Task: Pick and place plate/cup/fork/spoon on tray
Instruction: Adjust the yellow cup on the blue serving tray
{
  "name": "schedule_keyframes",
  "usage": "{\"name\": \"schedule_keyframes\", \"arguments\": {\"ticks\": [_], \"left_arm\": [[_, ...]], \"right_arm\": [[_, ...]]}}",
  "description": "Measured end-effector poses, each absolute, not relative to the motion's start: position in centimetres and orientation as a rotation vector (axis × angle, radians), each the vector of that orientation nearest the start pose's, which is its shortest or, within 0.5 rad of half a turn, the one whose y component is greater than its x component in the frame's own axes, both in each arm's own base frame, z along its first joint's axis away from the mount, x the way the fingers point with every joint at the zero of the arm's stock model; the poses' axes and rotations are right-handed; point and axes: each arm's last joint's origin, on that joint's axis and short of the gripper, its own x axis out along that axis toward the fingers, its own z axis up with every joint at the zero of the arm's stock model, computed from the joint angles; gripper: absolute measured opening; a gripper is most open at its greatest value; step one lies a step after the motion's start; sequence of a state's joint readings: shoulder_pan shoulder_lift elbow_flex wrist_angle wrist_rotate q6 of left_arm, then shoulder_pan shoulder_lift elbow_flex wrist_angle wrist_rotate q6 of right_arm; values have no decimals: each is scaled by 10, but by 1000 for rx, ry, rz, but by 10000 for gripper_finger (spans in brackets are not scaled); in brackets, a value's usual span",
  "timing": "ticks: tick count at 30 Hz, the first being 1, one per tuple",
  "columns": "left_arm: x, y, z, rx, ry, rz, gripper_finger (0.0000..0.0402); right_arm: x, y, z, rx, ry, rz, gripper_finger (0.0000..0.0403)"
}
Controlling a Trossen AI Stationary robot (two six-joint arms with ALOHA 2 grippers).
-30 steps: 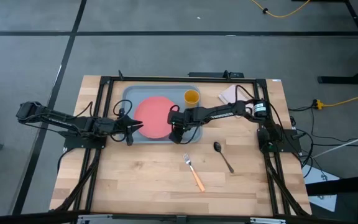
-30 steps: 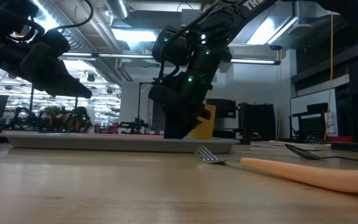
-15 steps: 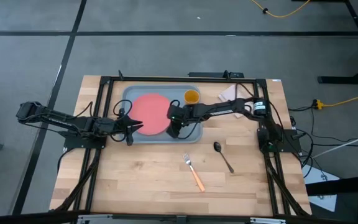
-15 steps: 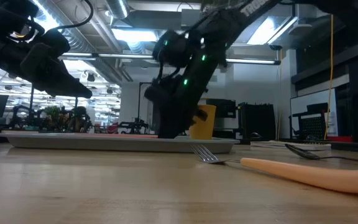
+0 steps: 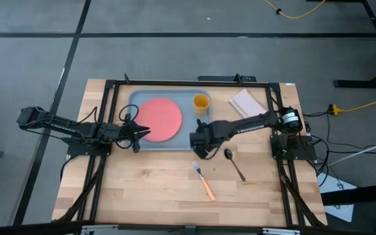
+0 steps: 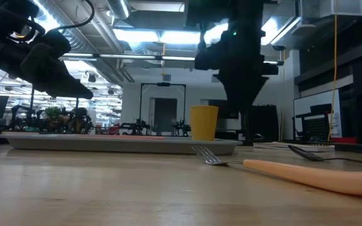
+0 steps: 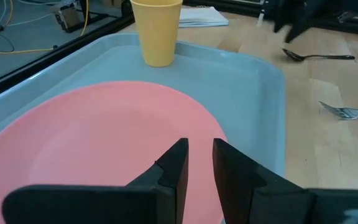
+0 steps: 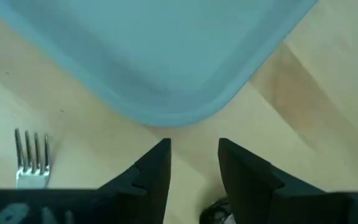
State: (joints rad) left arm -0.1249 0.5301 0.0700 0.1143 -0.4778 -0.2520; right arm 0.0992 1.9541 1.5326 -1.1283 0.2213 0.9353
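The pink plate (image 5: 160,119) lies flat in the grey-blue tray (image 5: 194,123), with the yellow cup (image 5: 201,102) upright in the tray's far right corner. The orange-handled fork (image 5: 203,181) and the dark spoon (image 5: 234,163) lie on the wood, nearer than the tray. My right gripper (image 5: 201,145) hangs open and empty just off the tray's near right corner (image 8: 166,106), between the tray and the spoon. My left gripper (image 5: 145,132) hovers over the plate's near left part (image 7: 104,137), its fingers a narrow gap apart and empty.
A white folded napkin (image 5: 247,101) lies at the far right beside the tray. Black frame rails run along the table's left, right and far sides. Bare wood lies around the fork and along the near edge.
My right gripper has drawn away from the plate's right edge, gone toward the table's near right, off the tray and toward the spoon. The plate stays flat in the tray.
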Motion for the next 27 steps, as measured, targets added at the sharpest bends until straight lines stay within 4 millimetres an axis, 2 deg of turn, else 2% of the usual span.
{"name": "schedule_keyframes", "arguments": {"ticks": [2,4,6,11,13,19,27], "left_arm": [[127,-3,150,-144,285,388,66],[127,-3,150,-144,285,388,66],[127,-3,150,-144,286,388,66],[127,-3,150,-144,285,388,66],[127,-3,150,-143,286,388,66],[127,-3,150,-143,286,388,66],[127,-3,150,-144,286,388,66]], "right_arm": [[368,32,207,468,1316,-800,139],[370,19,208,436,1286,-831,139],[372,-1,207,414,1262,-862,139],[376,-56,200,461,1231,-813,139],[376,-72,201,493,1218,-808,139],[370,-89,200,483,1238,-834,139],[375,-115,203,423,1131,-822,139]]}}
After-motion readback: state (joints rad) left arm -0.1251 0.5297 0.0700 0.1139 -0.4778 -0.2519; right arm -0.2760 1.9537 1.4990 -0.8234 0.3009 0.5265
